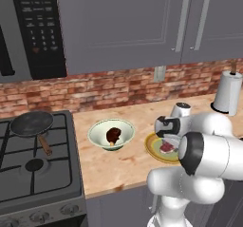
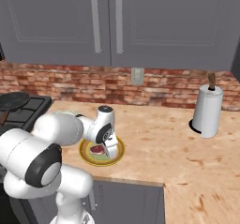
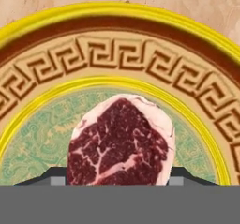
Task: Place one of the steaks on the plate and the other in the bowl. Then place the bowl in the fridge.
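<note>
A: Where are the steaks?

B: The marbled steak (image 3: 121,141) lies on the plate (image 3: 117,54), at lower centre of the hand view, on the green inner field. In the left base view the plate (image 1: 154,147) sits right of centre on the counter (image 1: 114,166), with the steak (image 1: 167,148) partly behind the arm. In the right base view the plate (image 2: 88,156) is lower left of centre, with the steak (image 2: 97,149) on it.

A: And the dark steak?

B: The dark steak (image 1: 113,136) rests in the bowl (image 1: 99,132), centre of the left base view, just left of the plate and apart from it.

A: Gripper?

B: The gripper (image 3: 112,175) is low over the plate. Its fingertips (image 3: 56,175) stand on either side of the marbled steak, wide apart. Whether they press the meat cannot be told. In the right base view the gripper (image 2: 110,153) points down at the plate.

A: Other items?

B: A pan (image 1: 32,123) sits on the stove (image 1: 33,174), left. A microwave (image 1: 33,29) hangs at upper left. A paper roll (image 2: 206,110) stands at right.
</note>
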Robot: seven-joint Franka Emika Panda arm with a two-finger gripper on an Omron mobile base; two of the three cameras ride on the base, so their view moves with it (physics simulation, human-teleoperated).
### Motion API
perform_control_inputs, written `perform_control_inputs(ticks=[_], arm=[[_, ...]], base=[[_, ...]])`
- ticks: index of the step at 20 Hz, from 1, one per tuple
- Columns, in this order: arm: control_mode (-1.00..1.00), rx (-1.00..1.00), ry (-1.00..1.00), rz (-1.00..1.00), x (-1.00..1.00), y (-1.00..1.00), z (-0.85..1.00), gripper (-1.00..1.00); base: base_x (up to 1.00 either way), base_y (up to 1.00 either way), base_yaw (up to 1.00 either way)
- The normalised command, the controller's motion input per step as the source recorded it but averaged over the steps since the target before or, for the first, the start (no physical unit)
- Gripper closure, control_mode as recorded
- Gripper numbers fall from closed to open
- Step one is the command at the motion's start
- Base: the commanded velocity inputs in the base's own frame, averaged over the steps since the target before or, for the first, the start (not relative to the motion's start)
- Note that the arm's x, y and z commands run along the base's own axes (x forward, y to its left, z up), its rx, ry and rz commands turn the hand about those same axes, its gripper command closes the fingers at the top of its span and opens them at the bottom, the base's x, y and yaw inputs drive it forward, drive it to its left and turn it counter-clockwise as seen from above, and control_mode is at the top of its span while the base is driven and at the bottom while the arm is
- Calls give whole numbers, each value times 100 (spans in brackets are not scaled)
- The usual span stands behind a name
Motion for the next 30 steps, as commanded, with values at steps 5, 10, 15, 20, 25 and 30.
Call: perform_control_inputs(ticks=[5,10,15,20,25,30], arm=[[-100,0,0,0,-1,0,-4,-100],[-100,0,-2,0,-3,0,0,-100],[-100,0,-19,2,-30,0,30,-100],[-100,0,-17,10,-55,0,58,-100],[-100,0,-5,18,-52,0,85,-100],[-100,-1,1,20,-66,0,91,-100]], base=[[0,0,0],[0,0,0],[0,0,0],[0,0,0],[0,0,0],[0,0,0]])
